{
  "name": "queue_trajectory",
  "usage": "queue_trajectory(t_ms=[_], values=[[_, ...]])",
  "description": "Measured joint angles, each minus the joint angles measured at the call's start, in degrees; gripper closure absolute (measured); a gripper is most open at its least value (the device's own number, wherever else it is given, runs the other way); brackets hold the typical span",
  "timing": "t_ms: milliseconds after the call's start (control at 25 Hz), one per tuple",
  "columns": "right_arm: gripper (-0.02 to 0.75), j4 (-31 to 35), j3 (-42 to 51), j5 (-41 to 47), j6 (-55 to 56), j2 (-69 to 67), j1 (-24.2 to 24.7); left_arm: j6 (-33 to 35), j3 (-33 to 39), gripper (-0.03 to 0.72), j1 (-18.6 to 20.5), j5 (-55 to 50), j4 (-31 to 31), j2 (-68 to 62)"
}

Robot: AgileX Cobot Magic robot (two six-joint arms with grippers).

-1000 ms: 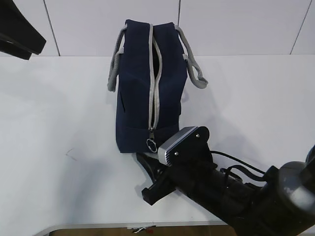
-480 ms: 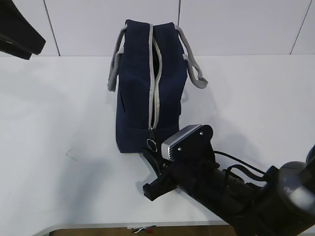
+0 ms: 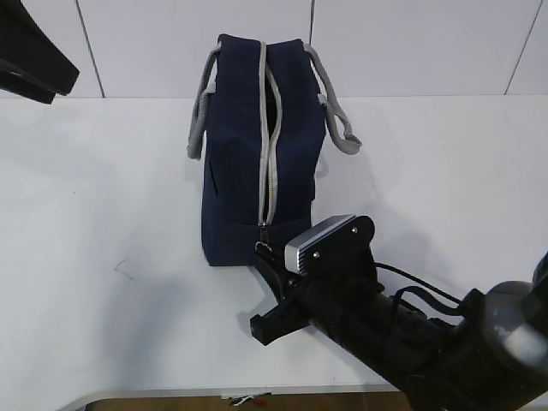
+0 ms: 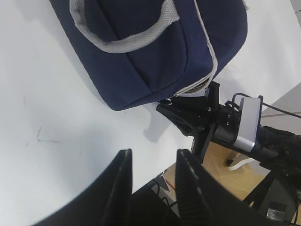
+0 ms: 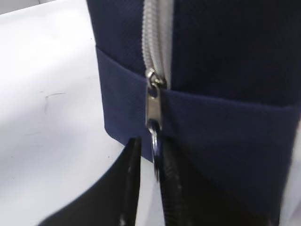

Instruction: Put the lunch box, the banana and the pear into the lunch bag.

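The boxy navy-blue fabric lunch bag (image 3: 261, 145) stands upright on the white table (image 3: 103, 223), towards the rear centre, with its grey webbing handles (image 3: 336, 107) drooping down either side. Its grey-edged zipper (image 3: 267, 137) runs over the top and down the near end face. The slider sits low on that face, and its metal ring pull (image 5: 154, 141) hangs below it.

The right gripper (image 5: 146, 176) is at the zipper pull, low on the bag's near face. In the right wrist view its two black fingers (image 5: 126, 188) flank the ring pull, closed nearly together with the ring between them. Whether they press it firmly cannot be told, as the ring is blurred.

The left gripper (image 4: 151, 183) hovers above the table, well clear of the bag, its jaws standing apart with nothing between them.
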State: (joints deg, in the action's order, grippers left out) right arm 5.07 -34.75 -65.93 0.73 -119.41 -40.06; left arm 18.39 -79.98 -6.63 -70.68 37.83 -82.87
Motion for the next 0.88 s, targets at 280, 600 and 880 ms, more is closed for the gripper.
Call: queue_trajectory(t_ms=[280, 600, 880], values=[[0.667, 0.0, 0.0, 0.0, 0.03, 0.0, 0.0, 0.0, 0.0, 0.451, 0.0, 0.0, 0.0, 0.0], [0.726, 0.0, 0.0, 0.0, 0.71, 0.0, 0.0, -0.08, 0.0, 0.452, 0.0, 0.0, 0.0, 0.0], [0.726, 0.0, 1.57, 0.23, 0.84, 2.13, 0.0, -0.08, 0.0, 0.452, 0.0, 0.0, 0.0, 0.0]])
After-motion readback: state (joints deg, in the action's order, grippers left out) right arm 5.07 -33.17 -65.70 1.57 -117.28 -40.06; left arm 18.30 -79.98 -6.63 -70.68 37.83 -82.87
